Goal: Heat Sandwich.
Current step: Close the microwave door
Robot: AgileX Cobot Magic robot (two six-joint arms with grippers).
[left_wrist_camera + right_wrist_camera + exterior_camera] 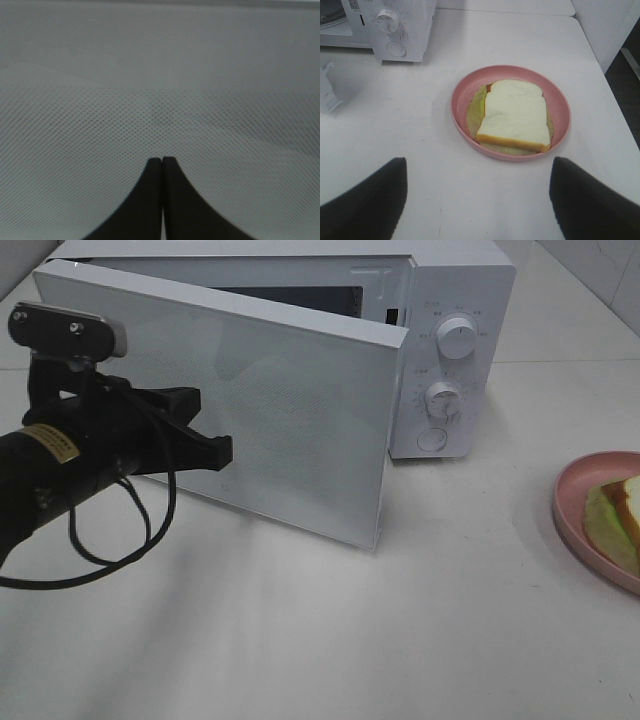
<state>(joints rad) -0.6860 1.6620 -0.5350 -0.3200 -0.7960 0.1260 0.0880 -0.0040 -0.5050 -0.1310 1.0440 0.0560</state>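
Left gripper (222,450): clenched, its two black fingers (152,200) pressed flat together with nothing between them; the tips sit against or just short of the door's outer face, which of the two I cannot tell.
Door (280,420): white with a dotted panel, swung partway out from the microwave, hinged on the side away from the knobs.
Microwave (455,300): white, at the back of the surface, two round knobs (457,340) one above the other and a round button below them.
Right gripper (477,200): released, jaws spread wide and empty, hanging above the surface near the plate, touching nothing.
Sandwich (514,114): lying flat in the plate, white bread on top, tan crust along one edge, pale green layer showing underneath.
Plate (460,95): round, pink, on the surface to the right of the microwave, well apart from it.
Surface (300,640): white.
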